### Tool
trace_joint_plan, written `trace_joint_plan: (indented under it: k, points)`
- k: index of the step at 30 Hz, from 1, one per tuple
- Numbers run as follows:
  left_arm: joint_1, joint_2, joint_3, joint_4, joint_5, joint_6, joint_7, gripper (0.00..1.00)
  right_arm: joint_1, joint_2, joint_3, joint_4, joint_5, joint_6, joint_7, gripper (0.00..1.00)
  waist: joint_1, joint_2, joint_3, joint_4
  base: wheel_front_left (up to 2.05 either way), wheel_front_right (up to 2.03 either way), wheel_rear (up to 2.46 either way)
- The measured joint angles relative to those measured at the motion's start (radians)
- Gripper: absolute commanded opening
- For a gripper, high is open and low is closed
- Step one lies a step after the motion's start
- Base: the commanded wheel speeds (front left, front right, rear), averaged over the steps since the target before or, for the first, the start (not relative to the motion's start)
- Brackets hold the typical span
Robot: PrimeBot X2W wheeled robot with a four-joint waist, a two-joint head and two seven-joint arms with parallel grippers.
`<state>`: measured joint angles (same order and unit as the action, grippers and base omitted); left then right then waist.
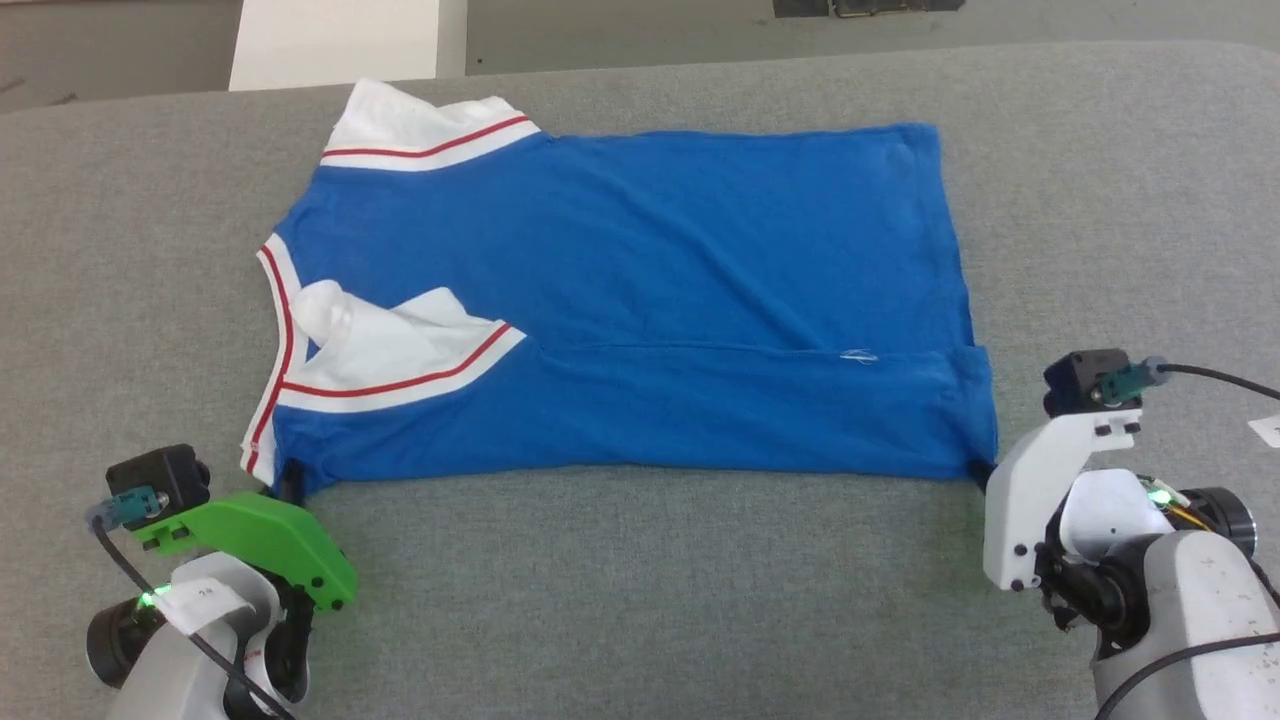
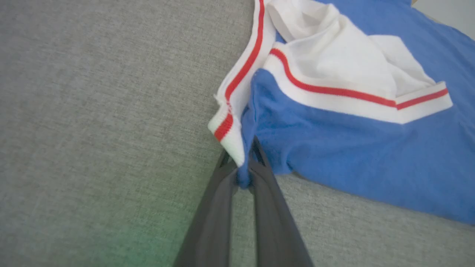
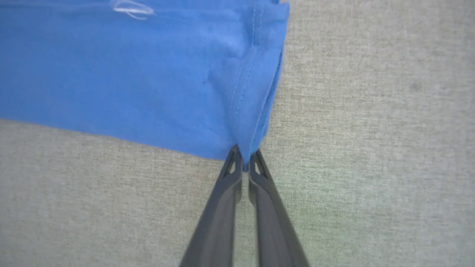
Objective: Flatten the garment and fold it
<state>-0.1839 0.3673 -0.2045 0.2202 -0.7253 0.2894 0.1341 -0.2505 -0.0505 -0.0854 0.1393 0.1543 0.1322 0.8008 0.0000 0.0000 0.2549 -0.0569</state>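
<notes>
The garment (image 1: 640, 290), a bright blue T-shirt with white sleeves edged in red, lies spread sideways on the grey surface, neck end to the left, hem to the right. One white sleeve (image 1: 400, 355) is folded over the blue body. My left gripper (image 1: 290, 485) is shut on the near left corner by the striped trim (image 2: 228, 126); the left wrist view shows the garment (image 2: 352, 148) bunched between the two dark fingers (image 2: 243, 174). My right gripper (image 1: 982, 470) is shut on the near right hem corner, where the garment (image 3: 245, 148) comes to a point between its fingers.
The grey padded surface (image 1: 650, 600) stretches wide in front of the shirt and on both sides. A white box-like object (image 1: 340, 45) stands beyond the far edge at the upper left, with dark floor behind it.
</notes>
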Motion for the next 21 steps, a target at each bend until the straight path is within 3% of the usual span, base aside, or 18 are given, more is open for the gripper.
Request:
trace_joint_plan:
  k: [9, 15, 21]
  points:
    - [0.042, 0.03, 0.009, -0.025, 0.033, -0.005, -0.085, 0.0, 0.072, -0.003, -0.022, -0.11, 0.014, 0.0, -0.133, 0.0, 0.0, 0.0, -0.064, 0.002, 0.0, 0.0, 0.0]
    - [0.165, 0.094, -0.009, -0.148, 0.063, 0.042, 0.01, 0.0, 0.2, -0.065, -0.037, -0.241, 0.013, 0.001, -0.081, 0.0, 0.0, 0.0, -0.106, 0.009, 0.0, 0.0, 0.0]
    - [0.298, 0.115, -0.041, -0.256, 0.064, 0.092, 0.102, 0.0, 0.342, -0.045, -0.072, -0.305, 0.031, 0.001, 0.005, 0.0, 0.0, 0.0, -0.107, 0.019, 0.0, 0.0, 0.0]
